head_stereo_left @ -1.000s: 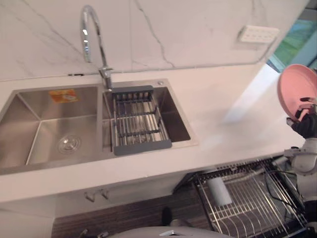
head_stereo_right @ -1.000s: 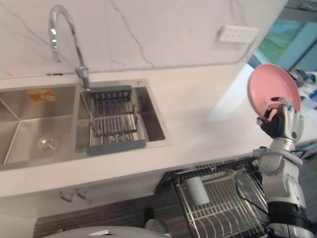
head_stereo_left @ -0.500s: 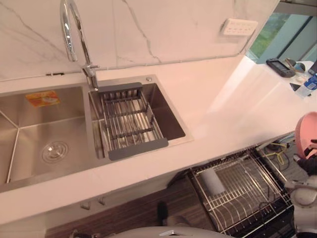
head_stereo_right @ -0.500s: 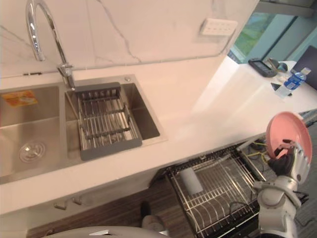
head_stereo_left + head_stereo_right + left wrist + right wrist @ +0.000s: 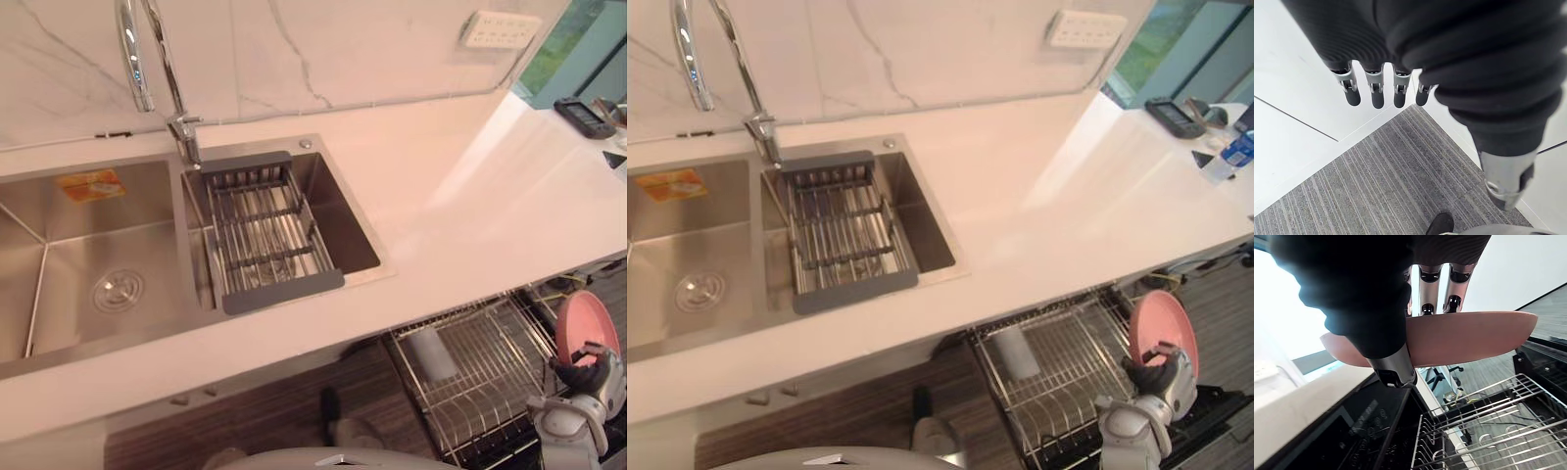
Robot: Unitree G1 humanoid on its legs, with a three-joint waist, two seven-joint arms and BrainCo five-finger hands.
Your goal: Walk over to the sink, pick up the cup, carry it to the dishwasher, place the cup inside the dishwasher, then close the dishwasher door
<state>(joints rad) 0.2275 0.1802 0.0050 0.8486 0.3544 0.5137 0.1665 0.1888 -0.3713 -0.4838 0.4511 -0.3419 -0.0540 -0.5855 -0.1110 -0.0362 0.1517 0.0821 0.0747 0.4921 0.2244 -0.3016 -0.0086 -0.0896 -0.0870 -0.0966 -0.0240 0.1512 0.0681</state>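
My right hand (image 5: pixel 1162 373) is shut on a pink plate (image 5: pixel 1162 324), not a cup; it holds the plate upright just above the right side of the pulled-out dishwasher rack (image 5: pixel 1058 397). In the right wrist view the thumb and fingers (image 5: pixel 1450 298) pinch the pink plate (image 5: pixel 1469 335) over the rack's wires (image 5: pixel 1488 431). A pale cup (image 5: pixel 431 352) lies on its side in the rack's left part. My left hand (image 5: pixel 1376 93) hangs with straight fingers over grey striped floor.
A steel double sink (image 5: pixel 88 245) with a grey drain rack (image 5: pixel 265 235) and a chrome faucet (image 5: pixel 147 59) is set in the white counter (image 5: pixel 470 206). A dark device (image 5: pixel 586 116) and a water bottle (image 5: pixel 1231 157) lie at the counter's far right.
My right hand has lowered the pink plate from above counter height down to the dishwasher rack. The whole picture has shifted as the camera moved.
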